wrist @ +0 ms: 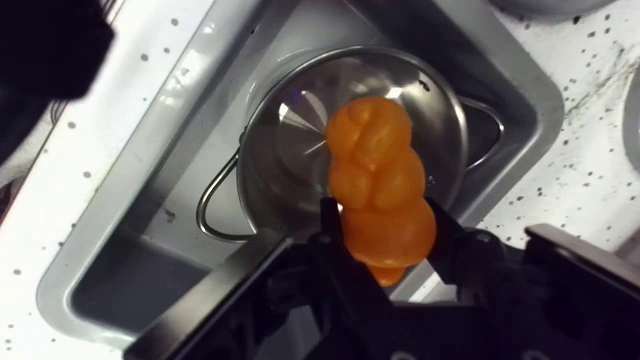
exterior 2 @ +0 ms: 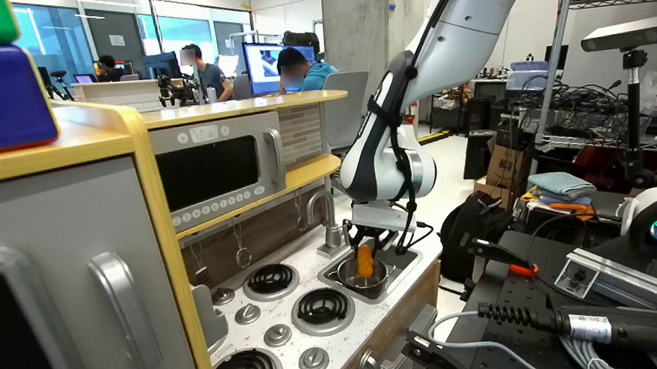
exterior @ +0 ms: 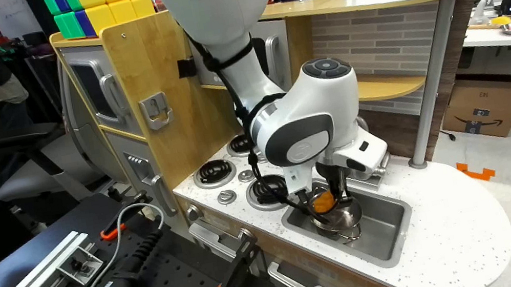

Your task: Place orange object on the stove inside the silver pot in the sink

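Observation:
The orange object (wrist: 370, 145) is lumpy and rounded, with a small tip at one end. My gripper (wrist: 382, 210) has its two black fingers on either side of it, shut on its wider end. The orange object also shows in both exterior views (exterior: 323, 201) (exterior 2: 365, 263). The silver pot (wrist: 290, 170) has wire handles and stands in the grey sink (wrist: 57, 285). The orange object is over the pot's opening, its lower end at or just inside the rim. I cannot tell whether it touches the pot (exterior 2: 373, 292). The pot's bottom shows nothing else in the wrist view.
Black coil burners (exterior: 215, 172) and knobs (exterior 2: 278, 335) are on the counter beside the sink. A faucet (exterior 2: 327, 220) stands behind the sink. A shelf (exterior: 388, 85) overhangs the back. A black table (exterior: 168, 272) with cables and a clamp is at the counter's front.

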Controlling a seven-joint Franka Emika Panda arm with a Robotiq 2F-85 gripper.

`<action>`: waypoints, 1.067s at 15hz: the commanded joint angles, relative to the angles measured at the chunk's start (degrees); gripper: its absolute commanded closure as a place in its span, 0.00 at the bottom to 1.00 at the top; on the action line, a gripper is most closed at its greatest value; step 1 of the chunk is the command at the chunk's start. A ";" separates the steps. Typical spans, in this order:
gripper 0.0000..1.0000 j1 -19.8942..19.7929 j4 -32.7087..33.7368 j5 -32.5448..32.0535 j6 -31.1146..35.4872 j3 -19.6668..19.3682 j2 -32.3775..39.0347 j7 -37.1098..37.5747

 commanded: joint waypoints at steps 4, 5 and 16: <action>0.82 5.95 14.40 7.85 -8.54 -5.33 8.51 14.36; 0.82 6.18 15.87 8.08 -9.57 -5.74 9.20 15.64; 0.03 9.10 17.50 3.33 -22.96 -9.70 7.81 21.44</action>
